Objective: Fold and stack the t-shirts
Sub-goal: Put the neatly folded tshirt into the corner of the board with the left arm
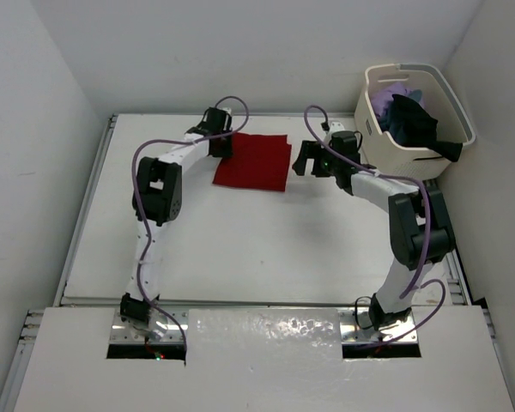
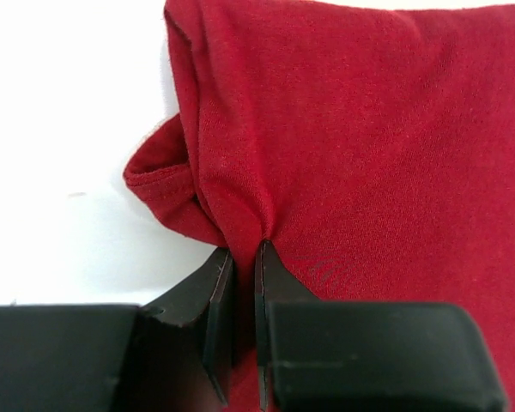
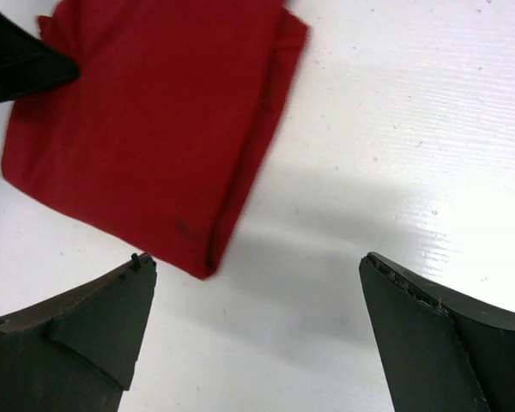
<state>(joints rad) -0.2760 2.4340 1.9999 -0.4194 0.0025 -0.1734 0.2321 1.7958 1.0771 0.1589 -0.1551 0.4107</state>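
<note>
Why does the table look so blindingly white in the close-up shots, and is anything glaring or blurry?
Top external view: even light, with glare on the shiny strip along the near edge. Left wrist view: the table is washed out to white, while the red t-shirt weave is sharp. Right wrist view: a soft shadow lies on the table beside the shirt's fold.

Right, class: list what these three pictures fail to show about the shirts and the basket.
- Top view: the basket wall and a dark shirt hide whatever lies beneath.
- Left wrist: red shirt cut off by top and right edges; left end effector covers the pinched fold.
- Right wrist: its far end cut off at top.
</note>
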